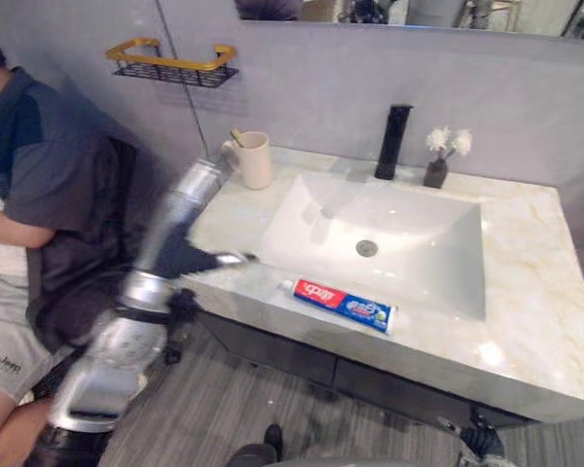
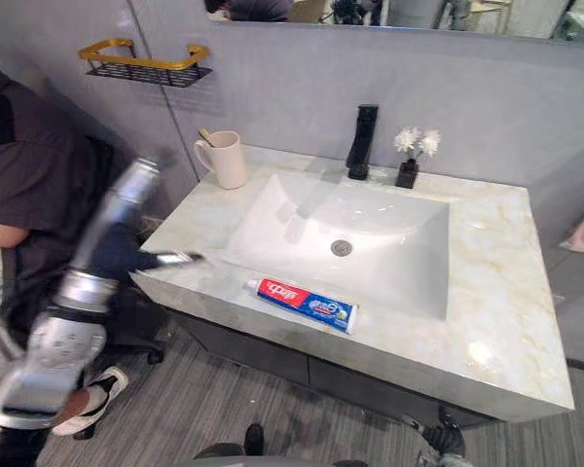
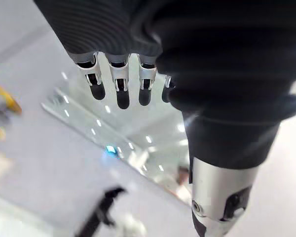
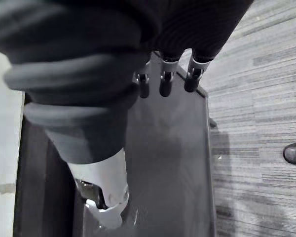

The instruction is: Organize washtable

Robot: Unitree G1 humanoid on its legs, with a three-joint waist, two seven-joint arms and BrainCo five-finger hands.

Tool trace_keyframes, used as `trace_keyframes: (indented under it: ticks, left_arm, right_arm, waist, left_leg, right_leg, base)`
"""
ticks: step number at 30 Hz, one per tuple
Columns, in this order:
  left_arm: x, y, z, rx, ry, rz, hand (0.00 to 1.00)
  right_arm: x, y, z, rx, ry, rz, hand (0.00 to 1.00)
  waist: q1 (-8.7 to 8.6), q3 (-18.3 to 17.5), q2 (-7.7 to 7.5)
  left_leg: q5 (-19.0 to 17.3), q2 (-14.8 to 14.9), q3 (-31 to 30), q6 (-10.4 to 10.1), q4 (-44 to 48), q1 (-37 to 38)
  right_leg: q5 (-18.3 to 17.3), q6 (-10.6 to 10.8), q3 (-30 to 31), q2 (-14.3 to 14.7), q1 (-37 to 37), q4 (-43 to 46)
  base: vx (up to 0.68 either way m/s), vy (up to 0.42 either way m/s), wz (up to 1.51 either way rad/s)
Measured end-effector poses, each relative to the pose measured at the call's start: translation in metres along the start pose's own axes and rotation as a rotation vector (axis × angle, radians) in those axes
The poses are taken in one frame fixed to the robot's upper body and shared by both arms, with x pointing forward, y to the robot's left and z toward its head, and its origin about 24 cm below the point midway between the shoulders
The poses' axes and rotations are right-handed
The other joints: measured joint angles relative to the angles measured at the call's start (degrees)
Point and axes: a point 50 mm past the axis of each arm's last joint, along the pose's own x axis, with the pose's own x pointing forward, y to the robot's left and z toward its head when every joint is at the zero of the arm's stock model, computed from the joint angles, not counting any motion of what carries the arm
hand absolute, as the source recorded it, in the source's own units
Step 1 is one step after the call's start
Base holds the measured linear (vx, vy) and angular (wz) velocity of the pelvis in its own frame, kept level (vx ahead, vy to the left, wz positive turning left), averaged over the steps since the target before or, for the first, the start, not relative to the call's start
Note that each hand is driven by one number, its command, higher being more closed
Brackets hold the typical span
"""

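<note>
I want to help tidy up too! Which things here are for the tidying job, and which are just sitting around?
Probably for tidying:
- toothpaste tube, lying on the counter's front edge
- cup, at the back left corner

Just there:
- faucet
- small flower vase
- wall shelf
- seated person

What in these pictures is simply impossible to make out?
- Mug, left eye view: only a tip shows above its rim; what stands inside is unclear.
- Left hand, both eye views: blurred, so the exact shape of its fingers is unclear.
- Wall shelf, left eye view: its rail and wire front hide any contents.
- Toothpaste tube: its smallest print is too small to read.
</note>
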Motion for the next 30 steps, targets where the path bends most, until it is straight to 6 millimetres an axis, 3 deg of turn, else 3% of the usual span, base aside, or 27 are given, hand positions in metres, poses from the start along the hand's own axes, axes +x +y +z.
trace_keyframes:
  ticks: [5, 7, 21, 30]
  left_arm:
    - [0.009, -0.049, -0.013, -0.060, 0.042, -0.244, 0.00]
    - [0.008, -0.060, -0.016, -0.066, 0.060, -0.291, 0.00]
    - [-0.004, -0.087, -0.046, 0.043, 0.193, -0.433, 0.00]
    - [0.002, -0.082, -0.054, 0.087, 0.216, -0.423, 0.00]
  right_arm:
    - [0.004, 0.012, 0.008, -0.048, -0.021, 0.045, 0.00]
    - [0.005, 0.014, 0.012, -0.057, -0.032, 0.052, 0.00]
    - [0.007, 0.018, 0.019, -0.097, -0.053, 0.078, 0.00]
    - [0.007, 0.019, 0.019, -0.097, -0.054, 0.078, 0.00]
  waist:
    - [-1.05, -0.2, -0.94]
    - [-1.61, -0.2, -0.97]
    - [-1.70, -0.2, -0.85]
    - [-1.77, -0.3, -0.67]
  left_leg:
    - [0.2, 1.1, 1.4, -0.2, 0.0, -0.7]
    - [0.2, 1.3, 2.2, -0.2, 0.0, -0.6]
    - [0.5, 1.2, 3.2, -0.4, -1.9, 0.4]
    - [0.8, 1.1, 3.8, -0.2, -3.3, 0.4]
  right_leg:
    - [0.7, -0.6, 1.8, 0.9, -1.5, -0.2]
    - [0.8, -0.6, 2.6, 1.0, -1.9, -0.2]
    - [1.8, -0.3, 4.1, 0.7, -2.5, -1.3]
    - [2.5, -0.2, 4.5, 0.8, -2.6, -3.0]
  base:
    - [0.00, -0.031, -0.16]
    - [0.02, -0.017, -0.21]
    - [-0.03, -0.001, -0.07]
    - [0.02, -0.012, -0.03]
